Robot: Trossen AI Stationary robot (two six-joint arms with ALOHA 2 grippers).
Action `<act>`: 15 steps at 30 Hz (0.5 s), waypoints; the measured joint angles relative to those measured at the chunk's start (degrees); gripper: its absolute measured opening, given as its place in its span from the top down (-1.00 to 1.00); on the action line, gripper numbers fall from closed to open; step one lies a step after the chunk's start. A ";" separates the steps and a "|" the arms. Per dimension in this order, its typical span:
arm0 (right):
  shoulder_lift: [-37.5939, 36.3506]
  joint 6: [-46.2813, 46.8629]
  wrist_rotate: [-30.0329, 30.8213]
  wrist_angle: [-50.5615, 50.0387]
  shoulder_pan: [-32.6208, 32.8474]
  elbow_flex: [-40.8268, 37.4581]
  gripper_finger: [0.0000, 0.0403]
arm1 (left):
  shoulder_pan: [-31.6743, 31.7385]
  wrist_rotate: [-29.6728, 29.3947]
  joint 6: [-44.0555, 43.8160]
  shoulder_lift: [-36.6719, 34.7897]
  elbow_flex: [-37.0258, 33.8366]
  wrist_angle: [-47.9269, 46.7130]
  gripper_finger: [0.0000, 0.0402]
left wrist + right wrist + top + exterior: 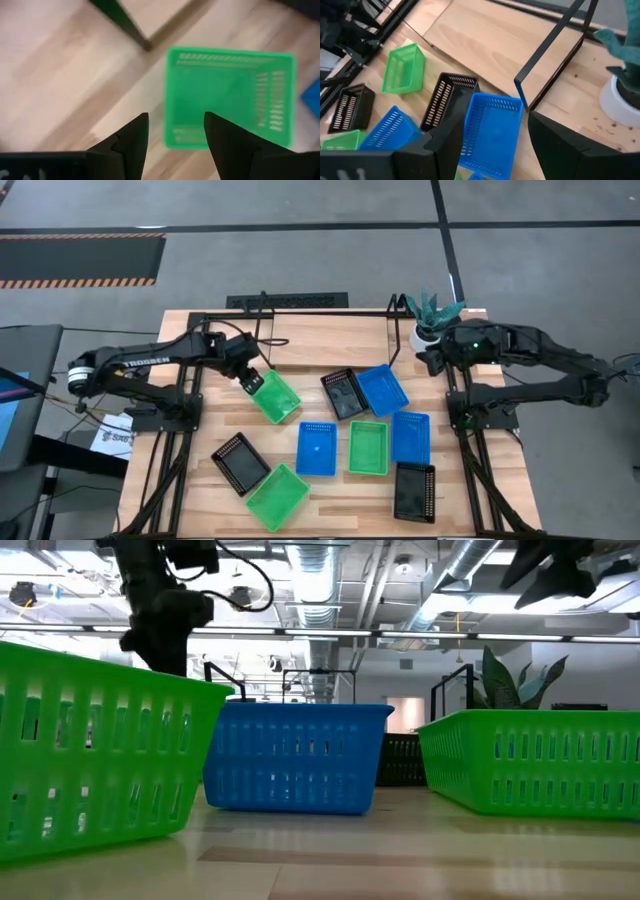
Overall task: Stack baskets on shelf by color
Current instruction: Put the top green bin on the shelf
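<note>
Grey concrete floor surrounds a light wooden table (330,480) scattered with small perforated plastic baskets, all empty. At left centre of the high view, the left gripper (247,379) hovers with fingers partly open, holding nothing, over the near edge of a bright green rectangular basket (275,396). This looks like the first pick: the next move calls for lowering onto that rim and pinching it. Toward the frame's bottom lie a black basket (240,463) and another green one (277,496); mid-frame sits a blue basket (316,448). The low black wire shelf (330,315), upper centre, holds nothing. At upper right, the right gripper (492,137) waits, open, beside a white-potted plant (432,320).
</note>
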 joint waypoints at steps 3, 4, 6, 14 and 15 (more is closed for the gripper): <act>1.05 0.08 -0.23 0.01 0.37 0.00 -0.22 | 0.69 3.41 -1.75 0.02 -3.54 4.42 0.11; 1.43 0.08 -0.24 0.03 0.73 0.00 -0.22 | 0.69 3.36 -2.35 0.02 -4.71 5.70 0.11; 2.02 0.05 -0.20 0.02 1.49 0.00 -0.22 | 0.69 2.95 -3.68 0.02 -7.20 8.28 0.11; 4.87 -0.48 -0.03 0.02 3.52 0.02 -0.22 | 0.67 1.79 -6.40 0.04 -16.25 17.08 0.11; 5.19 -0.48 -0.04 0.02 3.58 0.02 -0.22 | 0.67 1.33 -7.04 0.04 -16.88 17.65 0.11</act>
